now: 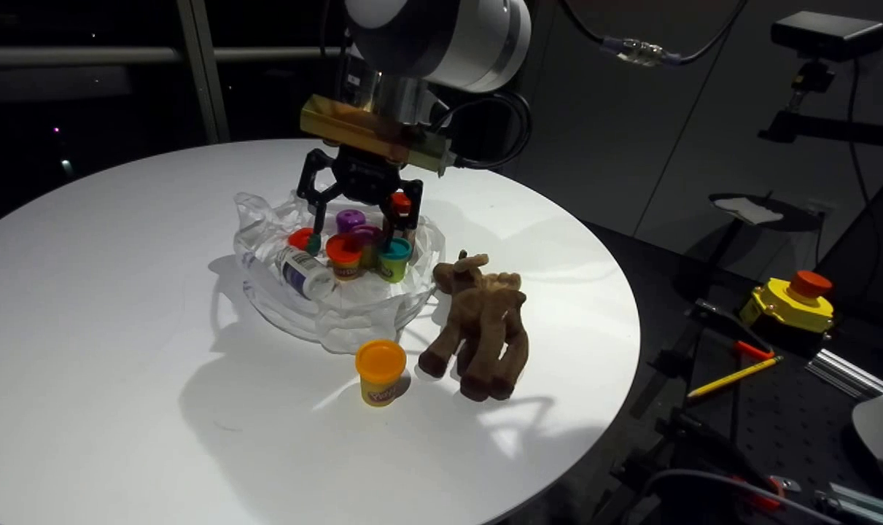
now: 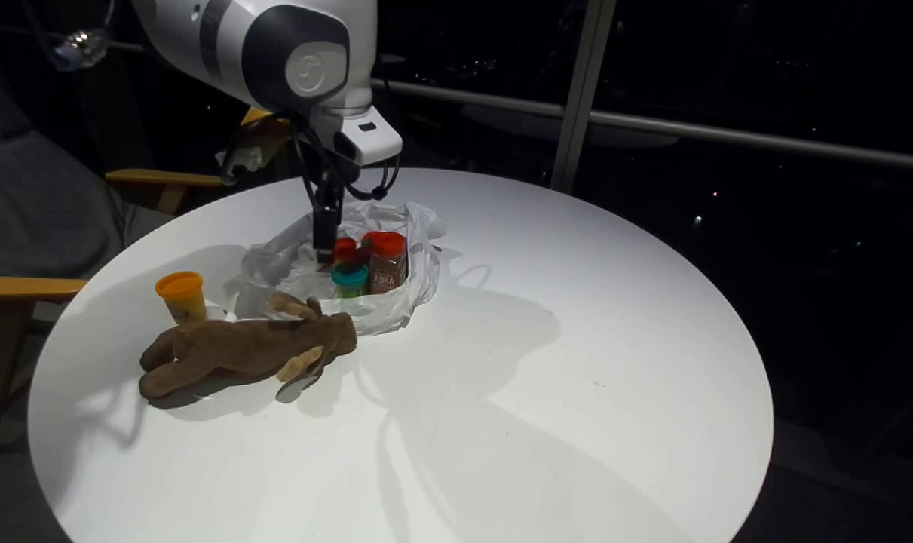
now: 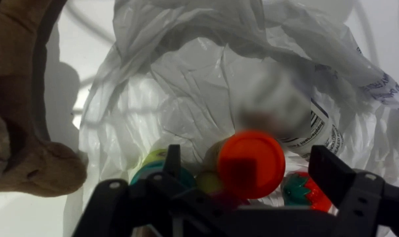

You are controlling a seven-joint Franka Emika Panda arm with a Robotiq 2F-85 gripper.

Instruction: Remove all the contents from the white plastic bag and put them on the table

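The white plastic bag (image 1: 361,321) lies open on the round table, also in the wrist view (image 3: 189,89). Inside are a red-lidded tub (image 1: 344,254), a teal-lidded tub (image 1: 395,261), a white bottle (image 1: 306,273) on its side, a purple item (image 1: 351,220), a red-capped spice jar (image 2: 387,264) and a red and green strawberry-like item (image 3: 303,191). My gripper (image 1: 351,244) points down into the bag, open. In the wrist view its fingers (image 3: 247,161) stand apart on either side of the red lid (image 3: 252,164). I cannot tell whether the fingertips are below the lid's rim.
An orange-lidded tub (image 1: 380,372) stands on the white table (image 1: 120,408) in front of the bag. A brown plush animal (image 1: 485,321) lies right beside the bag, also in an exterior view (image 2: 237,351). The table has a round edge.
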